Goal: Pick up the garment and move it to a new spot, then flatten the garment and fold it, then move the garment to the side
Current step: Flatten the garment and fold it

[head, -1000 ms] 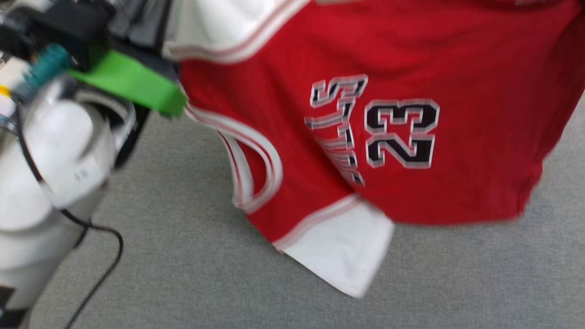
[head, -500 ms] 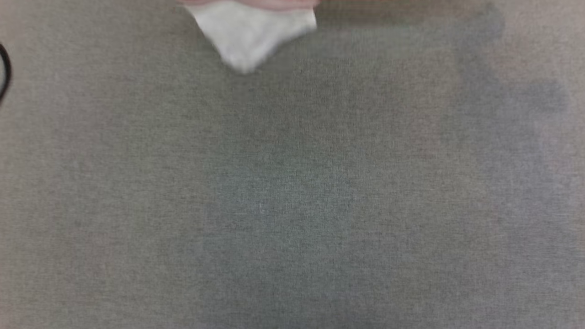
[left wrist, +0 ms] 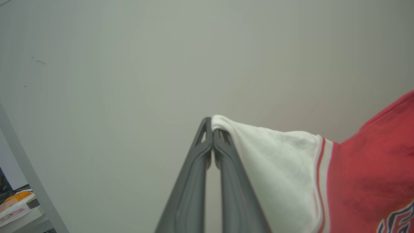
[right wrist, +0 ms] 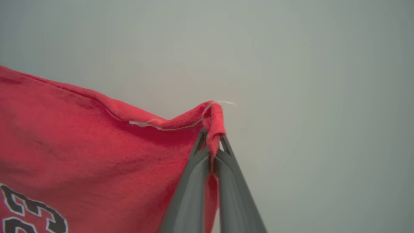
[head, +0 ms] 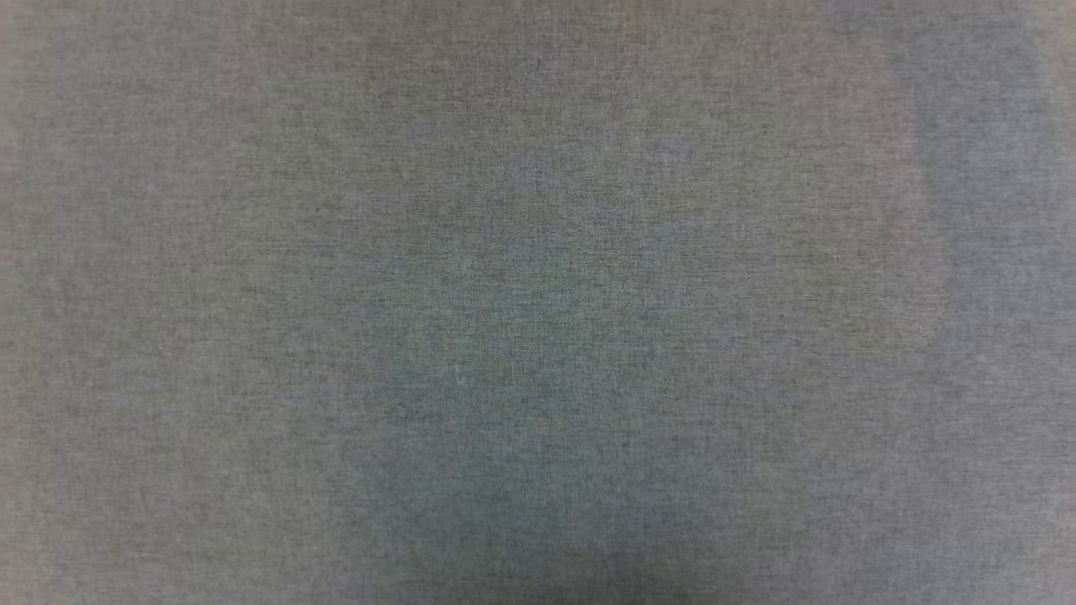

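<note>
The left claw [left wrist: 212, 129] was pressed together on the tip of the garment's white sleeve [left wrist: 278, 161], which draped over its right finger. From that pinch the garment [left wrist: 365, 181] ran off to the right in the left wrist view. It went from white cloth to red-and-white striped trim [left wrist: 323, 181] and then the red body, with a scrap of dark lettering at the lower corner. Behind the garment stood a plain pale wall [left wrist: 129, 64]. Well to the garment's left, a slanted pale post [left wrist: 29, 181] edged a shelf of orange and white clutter [left wrist: 16, 204], too small to make out.

In the right wrist view the red body hung to the left, with part of the black, white-outlined numerals [right wrist: 32, 210] low at that edge. A loose white thread [right wrist: 168, 126] trailed along the hem. The right claw [right wrist: 212, 145] was clamped on the bunched red hem corner, with cloth pinched between its fingertips and poking above them.

The head view showed a grey woven surface [head: 538, 302].
</note>
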Tool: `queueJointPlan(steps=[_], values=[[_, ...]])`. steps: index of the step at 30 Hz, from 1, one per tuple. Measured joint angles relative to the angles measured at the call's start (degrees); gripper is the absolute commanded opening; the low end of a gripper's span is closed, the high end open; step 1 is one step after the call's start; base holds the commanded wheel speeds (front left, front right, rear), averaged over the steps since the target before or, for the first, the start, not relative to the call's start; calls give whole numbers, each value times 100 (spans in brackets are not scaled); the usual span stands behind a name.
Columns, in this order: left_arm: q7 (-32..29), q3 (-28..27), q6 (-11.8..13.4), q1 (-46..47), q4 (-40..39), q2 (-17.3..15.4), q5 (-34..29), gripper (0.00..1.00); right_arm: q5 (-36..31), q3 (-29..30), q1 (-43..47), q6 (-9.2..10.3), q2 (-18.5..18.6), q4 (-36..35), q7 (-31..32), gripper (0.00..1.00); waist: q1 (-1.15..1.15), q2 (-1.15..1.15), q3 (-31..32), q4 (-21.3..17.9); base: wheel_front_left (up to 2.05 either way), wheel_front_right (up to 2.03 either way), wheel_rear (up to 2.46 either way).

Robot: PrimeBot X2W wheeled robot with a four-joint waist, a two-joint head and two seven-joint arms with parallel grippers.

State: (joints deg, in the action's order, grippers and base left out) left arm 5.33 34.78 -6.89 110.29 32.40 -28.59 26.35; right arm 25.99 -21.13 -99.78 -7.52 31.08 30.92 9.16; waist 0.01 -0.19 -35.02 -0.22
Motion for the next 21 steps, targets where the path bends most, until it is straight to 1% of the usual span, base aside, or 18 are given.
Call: queueJointPlan(steps=[5,9,11,16,21], values=[[129,205,-27,-198,285,1,104,0,98,-388,17,0,-5,341,-218,0,0,0,-160,35,0,0,0],[307,278,-42,-632,443,-7,246,0,122,-820,265,-1,4,572,-387,0,0,0,-148,68,0,0,0],[404,330,-42,-901,519,-12,390,0,213,-976,480,-1,8,693,-506,0,0,0,-93,71,0,0,0],[584,495,-42,-1652,568,-63,497,0,453,-1323,1075,-1,19,849,-747,0,0,0,130,64,0,0,0],[703,606,-12,-2682,360,-109,664,0,725,-1750,1851,-1,65,887,-945,0,-1,0,485,71,0,0,0]])
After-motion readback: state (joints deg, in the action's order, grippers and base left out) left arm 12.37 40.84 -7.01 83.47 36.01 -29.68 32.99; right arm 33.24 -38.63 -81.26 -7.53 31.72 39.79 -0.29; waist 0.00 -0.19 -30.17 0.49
